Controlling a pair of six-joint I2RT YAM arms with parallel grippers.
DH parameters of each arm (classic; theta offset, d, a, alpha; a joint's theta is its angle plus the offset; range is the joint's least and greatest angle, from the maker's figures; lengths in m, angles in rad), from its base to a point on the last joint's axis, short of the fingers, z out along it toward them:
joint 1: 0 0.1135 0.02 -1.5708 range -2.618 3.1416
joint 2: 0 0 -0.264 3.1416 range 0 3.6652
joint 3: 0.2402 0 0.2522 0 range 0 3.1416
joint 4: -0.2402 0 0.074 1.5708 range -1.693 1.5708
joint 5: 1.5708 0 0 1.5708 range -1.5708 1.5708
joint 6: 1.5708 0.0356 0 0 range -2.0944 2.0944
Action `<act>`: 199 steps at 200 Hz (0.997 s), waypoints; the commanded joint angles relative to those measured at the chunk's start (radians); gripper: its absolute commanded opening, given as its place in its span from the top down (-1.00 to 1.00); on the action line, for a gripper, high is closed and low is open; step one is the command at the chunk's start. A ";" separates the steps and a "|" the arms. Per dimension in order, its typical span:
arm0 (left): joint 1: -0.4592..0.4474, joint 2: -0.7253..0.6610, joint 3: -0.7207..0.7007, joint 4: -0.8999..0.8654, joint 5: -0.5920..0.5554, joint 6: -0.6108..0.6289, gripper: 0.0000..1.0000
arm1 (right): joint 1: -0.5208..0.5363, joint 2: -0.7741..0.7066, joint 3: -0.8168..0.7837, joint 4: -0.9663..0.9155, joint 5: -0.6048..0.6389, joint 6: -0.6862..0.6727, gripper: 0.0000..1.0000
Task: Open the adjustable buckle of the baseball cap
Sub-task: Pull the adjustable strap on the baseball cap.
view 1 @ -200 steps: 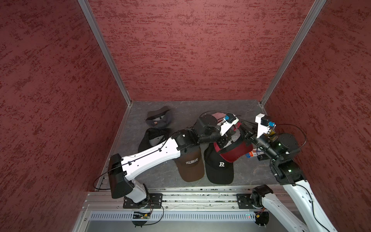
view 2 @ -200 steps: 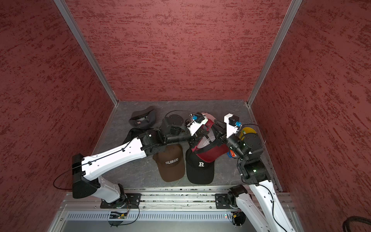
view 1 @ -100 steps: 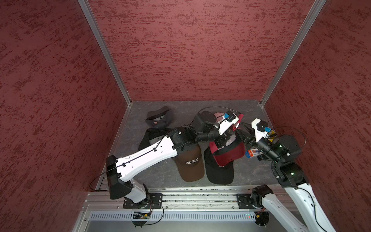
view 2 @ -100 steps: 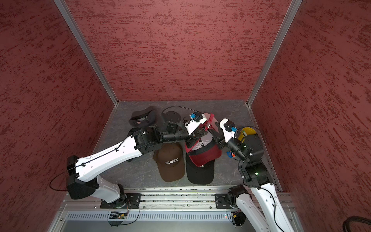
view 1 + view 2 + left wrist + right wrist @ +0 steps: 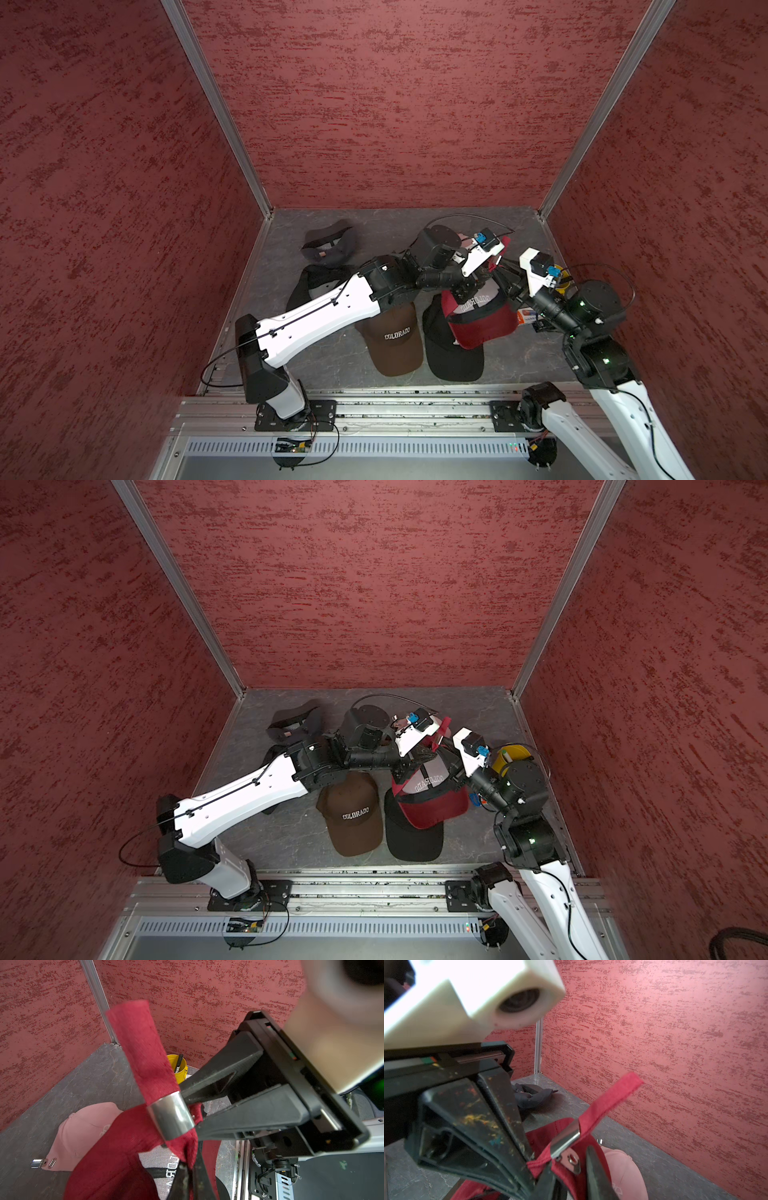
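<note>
Baseball caps, six:
- one dark red cloth cap with a grey front panel (image 5: pixel 486 328)
- one brown cloth cap lettered COLORADO (image 5: pixel 395 349)
- one black cloth cap (image 5: pixel 453 361)
- one dark grey cap (image 5: pixel 332 249) near the surface's far edge
- one pale pink cap (image 5: pixel 83 1136)
- probably a second black cap (image 5: pixel 316 282), mostly hidden under an arm

Silver metal clasps, two: buckle on the dark red strap (image 5: pixel 171 1118), buckle on the pink cap (image 5: pixel 37 1163).

Yellow round cup (image 5: pixel 182 1072), one, holding one black marker (image 5: pixel 178 1062).

White-and-black robot arms, two: left arm (image 5: pixel 324 320), right arm (image 5: pixel 615 374).
</note>
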 commanded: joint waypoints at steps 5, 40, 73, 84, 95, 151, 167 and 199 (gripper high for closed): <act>0.004 0.012 0.040 -0.019 0.004 0.016 1.00 | -0.003 -0.008 0.008 0.012 0.056 0.001 0.86; 0.005 0.024 0.056 -0.030 0.017 0.016 1.00 | -0.003 -0.019 -0.017 0.051 0.080 0.056 0.99; 0.004 0.033 0.058 -0.050 0.020 0.015 1.00 | -0.003 -0.037 -0.048 0.113 0.131 0.121 1.00; 0.004 0.030 0.048 -0.051 0.016 0.014 1.00 | -0.003 -0.036 -0.046 0.113 0.171 0.132 1.00; 0.004 0.020 0.030 -0.043 0.008 0.013 1.00 | -0.002 -0.035 -0.043 0.113 0.213 0.140 1.00; 0.023 -0.029 -0.042 0.006 -0.010 0.005 1.00 | -0.003 0.026 -0.005 0.087 0.311 0.217 1.00; 0.037 -0.045 -0.062 0.018 -0.008 -0.005 1.00 | -0.002 0.043 0.001 0.094 0.319 0.249 1.00; 0.063 -0.077 -0.113 0.055 -0.011 -0.022 1.00 | -0.003 0.060 0.010 0.109 0.317 0.296 1.00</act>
